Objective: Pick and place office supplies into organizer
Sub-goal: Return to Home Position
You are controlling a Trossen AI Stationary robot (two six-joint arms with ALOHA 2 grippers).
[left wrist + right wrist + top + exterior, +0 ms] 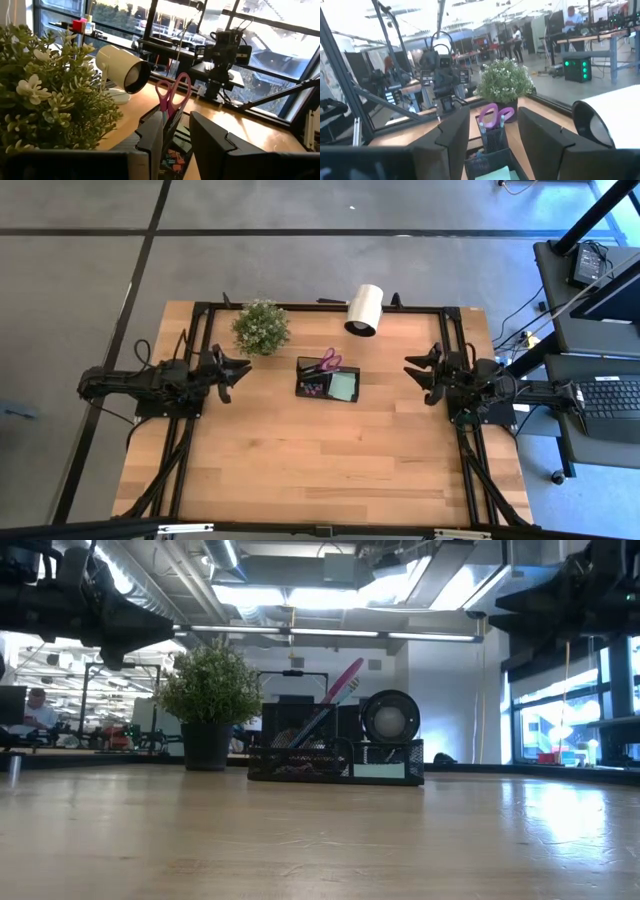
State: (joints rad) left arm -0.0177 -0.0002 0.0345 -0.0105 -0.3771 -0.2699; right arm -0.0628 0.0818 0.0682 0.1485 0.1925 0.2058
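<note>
On the surface (300,470), the organizer (299,377) holds scissors (328,362) and sticky pad (345,386); left claw (240,373) and right claw (412,375) hang open, empty, either side. Risk: a wide left swing could clip the plant (261,326).

No legible text, no labels or brands, no numbers (any print too small to read)

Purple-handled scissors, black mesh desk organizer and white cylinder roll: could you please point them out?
purple-handled scissors (327,362), high view, handle loops.
black mesh desk organizer (300,770), low view, front mesh wall.
white cylinder roll (366,307), high view, curved side.
</note>
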